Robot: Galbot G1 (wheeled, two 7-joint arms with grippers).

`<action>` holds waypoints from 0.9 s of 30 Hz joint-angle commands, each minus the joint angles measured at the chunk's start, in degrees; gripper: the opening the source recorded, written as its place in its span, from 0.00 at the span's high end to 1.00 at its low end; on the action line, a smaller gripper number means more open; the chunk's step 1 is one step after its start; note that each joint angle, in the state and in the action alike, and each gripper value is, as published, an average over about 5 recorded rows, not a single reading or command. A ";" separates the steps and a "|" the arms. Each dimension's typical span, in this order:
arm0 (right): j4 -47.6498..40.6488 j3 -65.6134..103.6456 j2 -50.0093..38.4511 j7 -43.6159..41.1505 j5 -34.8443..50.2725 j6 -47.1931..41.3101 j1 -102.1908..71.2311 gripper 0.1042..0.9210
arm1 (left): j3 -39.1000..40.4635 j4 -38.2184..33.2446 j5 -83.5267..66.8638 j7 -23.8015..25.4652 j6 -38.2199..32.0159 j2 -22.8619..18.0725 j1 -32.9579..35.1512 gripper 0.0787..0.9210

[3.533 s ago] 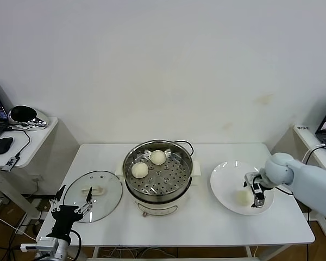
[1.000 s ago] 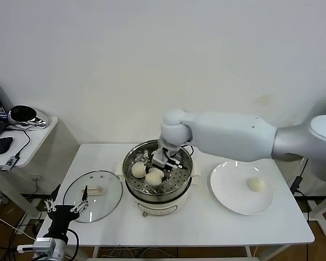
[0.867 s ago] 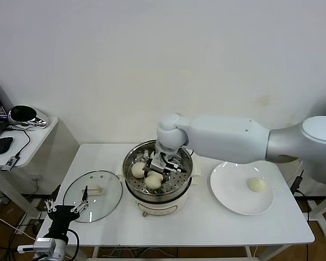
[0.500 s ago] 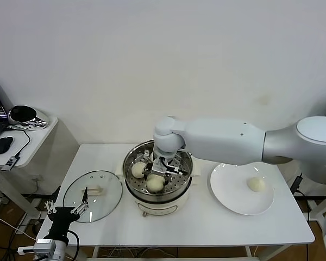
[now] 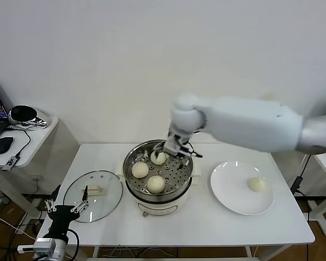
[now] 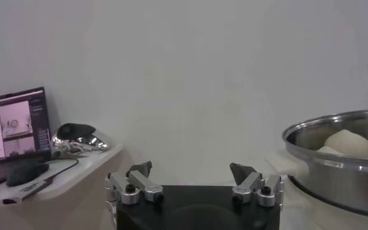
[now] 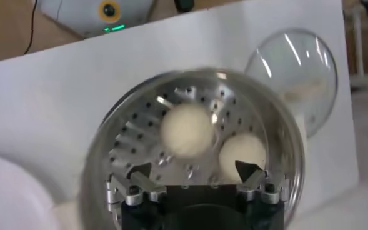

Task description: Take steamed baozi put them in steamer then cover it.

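Steel steamer (image 5: pixel 158 173) sits under the right end effector (image 5: pixel 177 148), fingers spread wide and empty.

Baozi (image 5: pixel 155 184): creamy white, unpatterned. Steamer (image 5: pixel 131 187): shiny silver steel, tray dotted with perforations, cream base. Cover (image 5: pixel 106 196): clear glass, cream handle. Plate (image 5: pixel 228 198): plain white. Bench (image 5: pixel 206 225): white.

The room is bright with soft, even light. The right arm (image 5: pixel 244 122) looks blurry, and the steamer (image 7: pixel 196 134) shines.
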 commanded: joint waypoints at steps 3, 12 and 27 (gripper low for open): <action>6.56 0.41 -26.70 2.34 2.51 -23.87 1.27 0.12 | 1.70 -0.05 0.16 0.07 0.30 0.98 -0.76 0.12; 3.58 12.89 -37.64 3.37 -6.34 -20.12 -18.34 0.12 | 3.21 0.74 0.61 0.11 0.69 1.72 -1.74 0.12; -14.00 39.73 -30.84 4.31 -18.69 -15.09 -48.43 0.12 | 2.32 0.59 1.21 0.10 0.82 1.96 -0.90 0.12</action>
